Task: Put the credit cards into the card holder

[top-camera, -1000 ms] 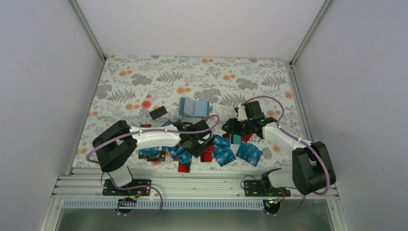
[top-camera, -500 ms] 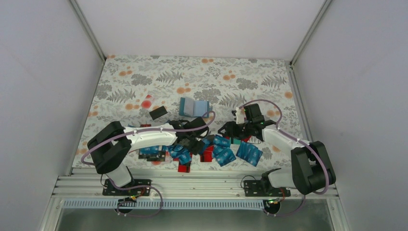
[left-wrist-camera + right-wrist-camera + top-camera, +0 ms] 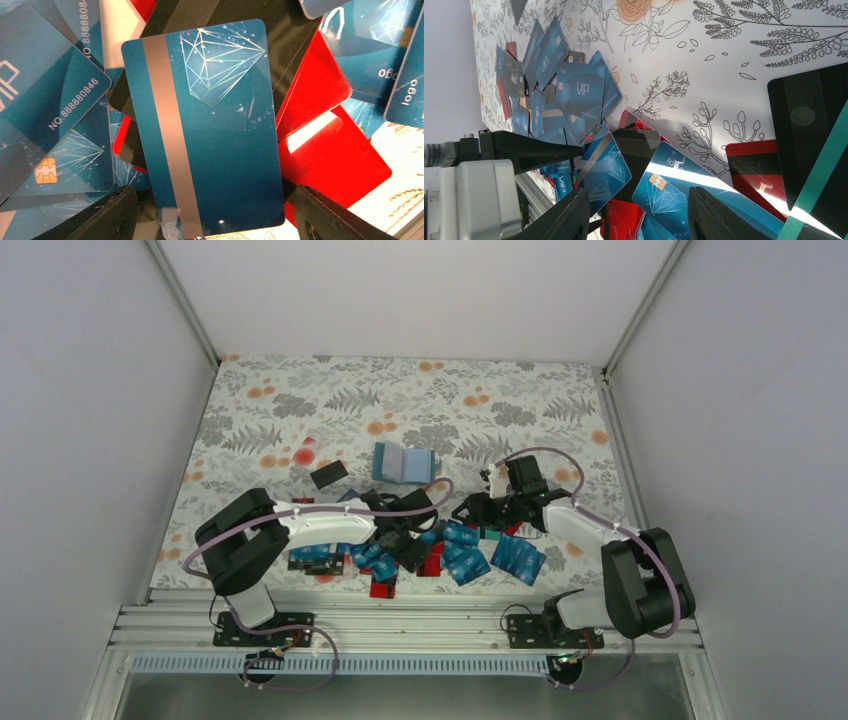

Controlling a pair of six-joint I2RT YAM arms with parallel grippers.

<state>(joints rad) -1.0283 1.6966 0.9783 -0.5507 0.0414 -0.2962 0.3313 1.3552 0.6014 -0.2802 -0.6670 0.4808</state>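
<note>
My left tool (image 3: 214,200) stood released astride one blue card (image 3: 210,135), my right tool (image 3: 638,200) hung open and empty, and the card holder (image 3: 404,462) lay unfolded on the tabletop (image 3: 300,400) beyond both, so I judged most credit cards (image 3: 465,555) yet to go in.

This is a robot test cell in a lab, not a lived-in room. Plain white panels (image 3: 90,440) close in the floral tablecloth (image 3: 400,400) on its left, far and right sides, and they meet at bare aluminium corner posts (image 3: 181,300). A slotted aluminium rail (image 3: 400,625) runs along the cloth's near edge. Bolted to it on black base plates (image 3: 262,628) are the left arm (image 3: 310,525) and the right arm (image 3: 590,530), both reaching over the cloth and trailing exposed purple cables (image 3: 540,451).
</note>
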